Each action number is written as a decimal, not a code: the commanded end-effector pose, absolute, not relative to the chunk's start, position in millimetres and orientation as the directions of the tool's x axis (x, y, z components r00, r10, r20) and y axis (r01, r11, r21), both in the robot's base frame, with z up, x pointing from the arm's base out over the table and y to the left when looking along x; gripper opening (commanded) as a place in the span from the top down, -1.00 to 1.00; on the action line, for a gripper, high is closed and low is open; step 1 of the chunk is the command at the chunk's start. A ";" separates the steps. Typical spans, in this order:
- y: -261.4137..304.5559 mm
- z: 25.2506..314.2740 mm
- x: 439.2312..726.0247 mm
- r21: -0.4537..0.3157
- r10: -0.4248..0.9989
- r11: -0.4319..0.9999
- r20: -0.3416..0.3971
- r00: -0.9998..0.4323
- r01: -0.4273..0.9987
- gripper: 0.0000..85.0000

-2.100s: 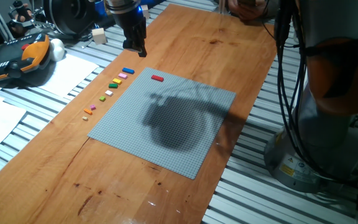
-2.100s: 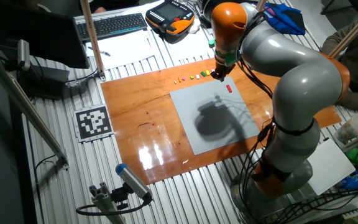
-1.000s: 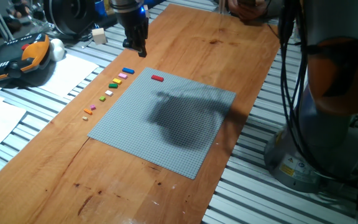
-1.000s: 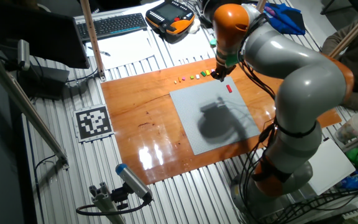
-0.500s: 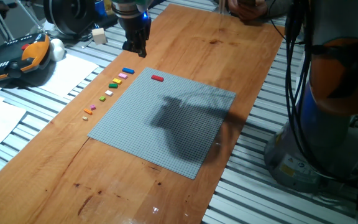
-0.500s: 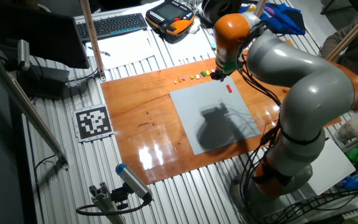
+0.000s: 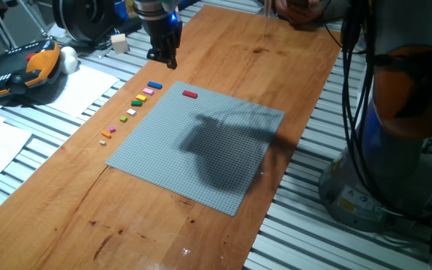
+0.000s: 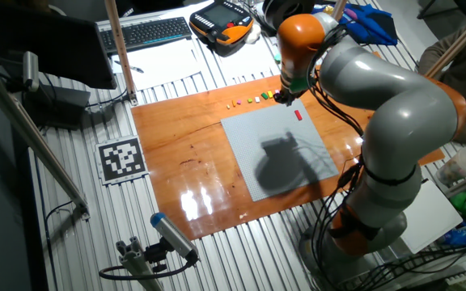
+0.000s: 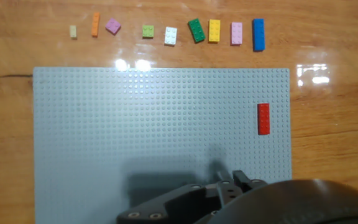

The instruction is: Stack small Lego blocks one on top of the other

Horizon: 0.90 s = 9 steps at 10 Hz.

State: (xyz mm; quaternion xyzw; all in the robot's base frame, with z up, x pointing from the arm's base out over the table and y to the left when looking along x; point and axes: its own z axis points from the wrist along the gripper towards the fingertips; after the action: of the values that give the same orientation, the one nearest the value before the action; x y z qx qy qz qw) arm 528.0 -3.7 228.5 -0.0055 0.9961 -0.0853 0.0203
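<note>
The blue brick [image 7: 154,85] lies on the wooden table at the end of a row of small bricks, and the hand view shows it [image 9: 258,34] just beyond the baseplate's far edge. The red brick [image 7: 190,94] [image 9: 263,119] [image 8: 298,115] sits on the grey baseplate [image 7: 193,150] near its far corner. My gripper [image 7: 164,60] [image 8: 282,98] hangs above the table behind the blue brick, touching neither brick. In the hand view its fingertips [image 9: 230,179] appear pressed together with nothing between them.
A row of small coloured bricks [image 9: 166,31] [image 7: 132,111] lines the wood beside the baseplate. An orange-and-black pendant [image 7: 21,71], paper sheets [image 7: 81,86] and a wooden cube [image 7: 119,43] sit at the left. The robot base and cables [image 7: 373,150] stand on the right.
The arm's elbow has swung, and its shadow on the baseplate has drifted to the right. The gripper has stayed almost in place above the table; the bricks have not moved.
</note>
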 end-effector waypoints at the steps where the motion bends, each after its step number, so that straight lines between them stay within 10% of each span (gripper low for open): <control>1: -7.5 220.7 542.2 -0.165 -0.011 0.986 -0.039 -0.999 -0.005 0.60; 9: -49.9 172.0 614.3 -0.115 -0.030 0.993 -0.016 -0.999 -0.028 0.60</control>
State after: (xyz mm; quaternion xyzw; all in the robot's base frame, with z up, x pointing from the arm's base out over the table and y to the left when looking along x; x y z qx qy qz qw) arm 614.1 -49.9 171.9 -0.0133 0.9982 -0.0573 0.0077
